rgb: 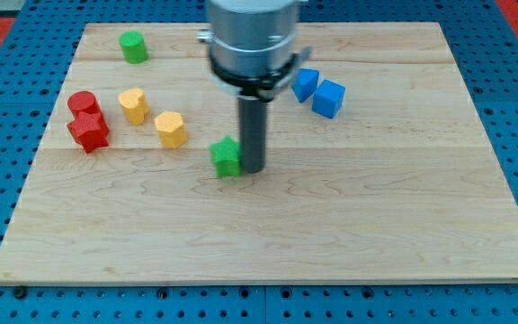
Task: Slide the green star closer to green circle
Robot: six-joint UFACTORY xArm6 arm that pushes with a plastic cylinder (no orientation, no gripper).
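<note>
The green star lies near the middle of the wooden board, a little left of centre. The green circle stands near the board's top left edge. My tip rests on the board right next to the star's right side, touching or nearly touching it. The rod rises from there to the arm's grey body at the view's top.
Two yellow blocks lie left of the star. A red circle and a red star sit at the board's left. Two blue blocks lie right of the rod. The board is edged by blue matting.
</note>
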